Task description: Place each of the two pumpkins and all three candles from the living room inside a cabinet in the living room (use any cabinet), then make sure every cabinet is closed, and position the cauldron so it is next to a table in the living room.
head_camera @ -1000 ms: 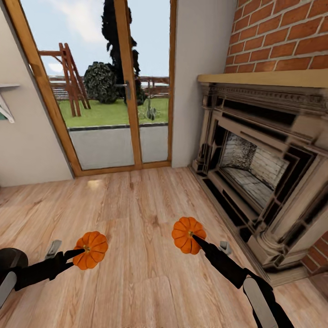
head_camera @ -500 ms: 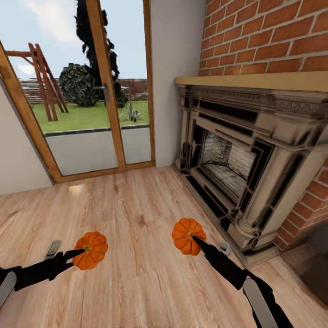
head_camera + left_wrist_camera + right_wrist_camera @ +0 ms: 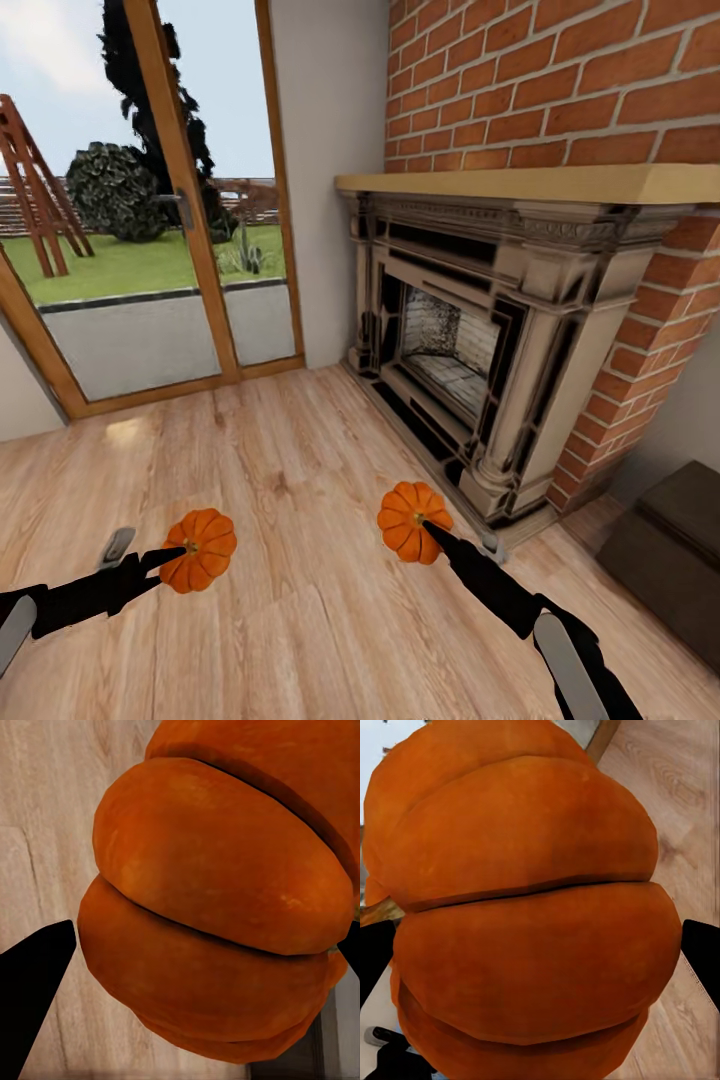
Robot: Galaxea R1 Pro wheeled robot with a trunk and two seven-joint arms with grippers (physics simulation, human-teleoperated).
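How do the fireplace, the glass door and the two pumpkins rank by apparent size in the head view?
1. Fireplace and glass door: both large and cut off by the frame, so I would not rank them.
2. Left pumpkin and right pumpkin: alike, each held in front of its gripper.

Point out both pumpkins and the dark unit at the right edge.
left pumpkin (image 3: pixel 200 550): head view, middle of its ribbed side.
right pumpkin (image 3: pixel 408 520): head view, its orange side.
dark unit (image 3: pixel 668 555): head view, front face.
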